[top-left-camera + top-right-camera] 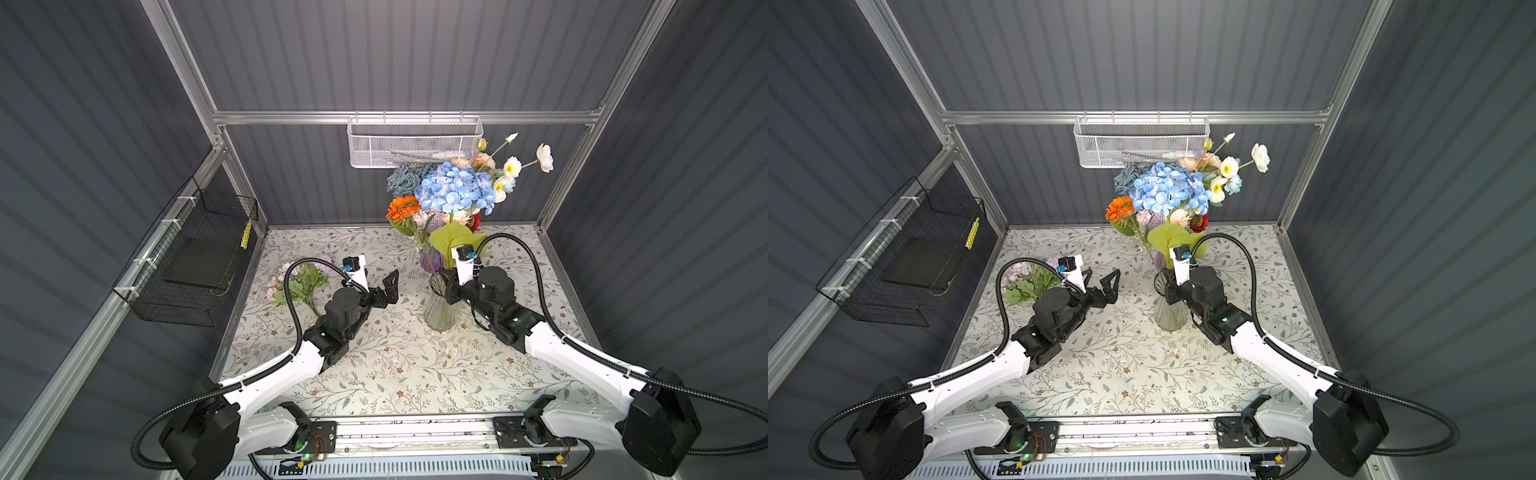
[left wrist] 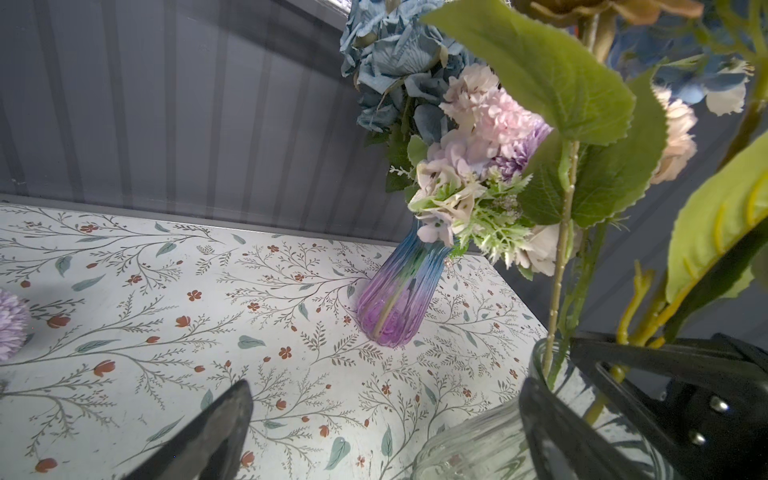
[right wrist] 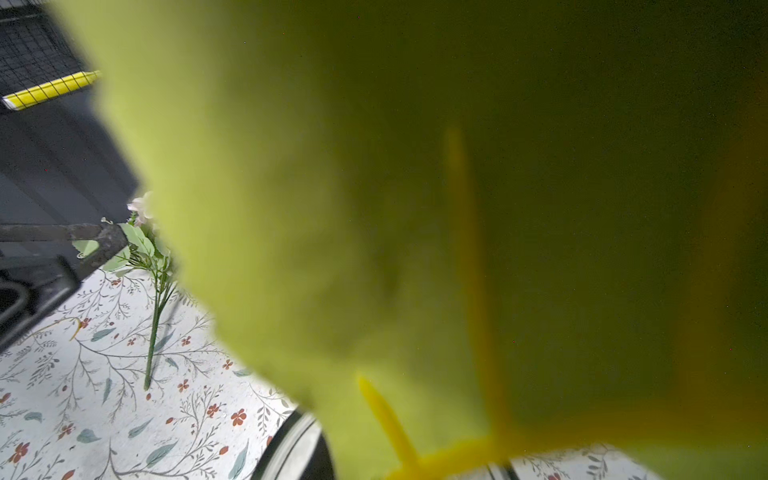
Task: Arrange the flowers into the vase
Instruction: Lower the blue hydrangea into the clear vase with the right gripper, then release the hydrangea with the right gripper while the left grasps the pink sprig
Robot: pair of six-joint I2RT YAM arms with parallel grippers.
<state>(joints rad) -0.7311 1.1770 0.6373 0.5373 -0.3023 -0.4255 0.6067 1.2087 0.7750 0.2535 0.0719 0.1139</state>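
The left gripper [image 1: 1102, 277] is held wide open above the worktop [image 1: 395, 365], beside a loose bunch [image 1: 299, 284] near its left edge. The right gripper [image 1: 444, 283] is clenched at the mouth of the clear vase [image 1: 438, 316], where the flowers [image 1: 455, 191] are stood; a gripped stem cannot be confirmed

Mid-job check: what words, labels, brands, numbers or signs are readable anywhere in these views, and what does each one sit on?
No text can be read in any view.
Yellow tag on the black wire basket: dark marks, too small to read in the top views and blurred in the right wrist view.
Clear vase, purple vase, white mesh basket: no label visible.
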